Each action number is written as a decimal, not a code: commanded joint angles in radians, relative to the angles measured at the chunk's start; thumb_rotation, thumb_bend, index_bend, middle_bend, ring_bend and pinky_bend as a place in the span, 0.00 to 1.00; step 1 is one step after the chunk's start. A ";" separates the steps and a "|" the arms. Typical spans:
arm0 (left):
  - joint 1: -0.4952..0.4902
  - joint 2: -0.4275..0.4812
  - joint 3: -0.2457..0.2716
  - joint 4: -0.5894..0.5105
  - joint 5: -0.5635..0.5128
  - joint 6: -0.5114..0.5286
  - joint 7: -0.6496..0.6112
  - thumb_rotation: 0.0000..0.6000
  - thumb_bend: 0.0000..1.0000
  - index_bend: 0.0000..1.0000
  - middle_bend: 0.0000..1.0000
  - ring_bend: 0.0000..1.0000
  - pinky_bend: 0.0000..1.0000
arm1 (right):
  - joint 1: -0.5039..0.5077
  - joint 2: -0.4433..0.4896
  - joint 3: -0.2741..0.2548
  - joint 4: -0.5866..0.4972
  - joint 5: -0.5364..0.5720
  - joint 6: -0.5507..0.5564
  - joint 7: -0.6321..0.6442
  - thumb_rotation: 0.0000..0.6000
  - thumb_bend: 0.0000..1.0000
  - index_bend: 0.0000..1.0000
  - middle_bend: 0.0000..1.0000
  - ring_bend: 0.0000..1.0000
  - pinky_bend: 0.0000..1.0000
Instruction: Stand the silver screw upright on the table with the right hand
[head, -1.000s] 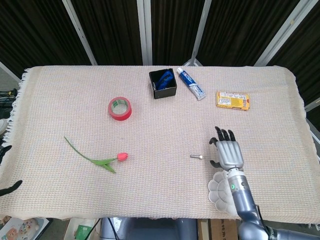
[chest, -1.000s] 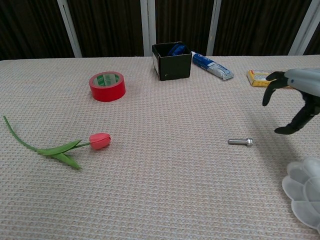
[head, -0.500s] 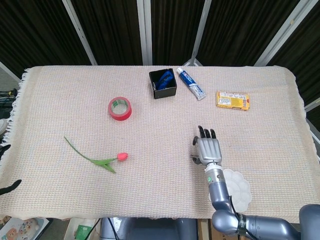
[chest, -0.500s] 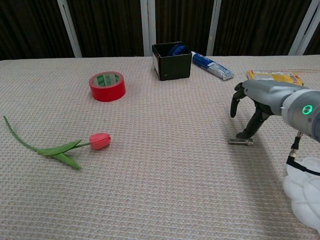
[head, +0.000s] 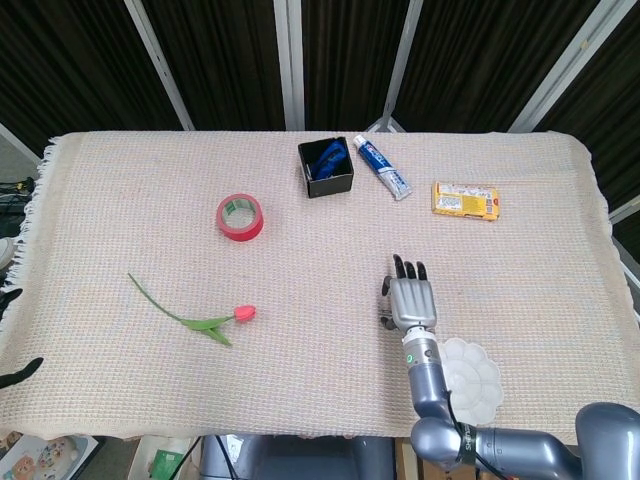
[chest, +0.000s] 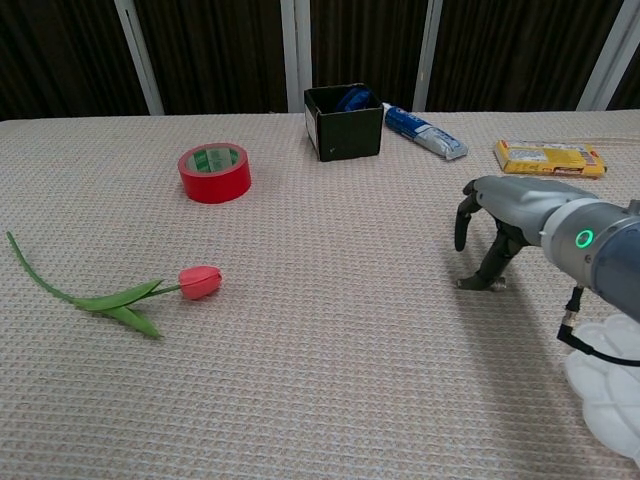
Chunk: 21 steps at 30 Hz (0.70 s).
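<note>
The right hand (chest: 497, 222) has dropped onto the silver screw (chest: 481, 284) near the white dish (chest: 606, 389) — fingers curling around it, grip not yet certain — so uprighting can begin.

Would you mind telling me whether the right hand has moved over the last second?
Yes. The right hand has shifted left, away from the white flower-shaped dish it partly covered, and now sits over the silver screw.
</note>
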 joint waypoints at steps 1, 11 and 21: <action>-0.001 0.000 0.000 0.000 -0.001 -0.001 0.001 1.00 0.25 0.15 0.00 0.00 0.00 | 0.003 -0.012 -0.004 0.012 -0.001 0.006 0.008 1.00 0.20 0.49 0.02 0.10 0.02; -0.001 0.001 -0.001 0.001 -0.002 0.000 -0.002 1.00 0.25 0.15 0.00 0.00 0.00 | 0.011 -0.046 -0.015 0.048 -0.002 0.031 0.011 1.00 0.21 0.51 0.03 0.10 0.03; -0.001 0.000 -0.001 0.001 -0.002 0.001 -0.003 1.00 0.25 0.15 0.00 0.00 0.00 | 0.013 -0.063 -0.011 0.081 0.006 0.036 0.018 1.00 0.27 0.53 0.04 0.11 0.04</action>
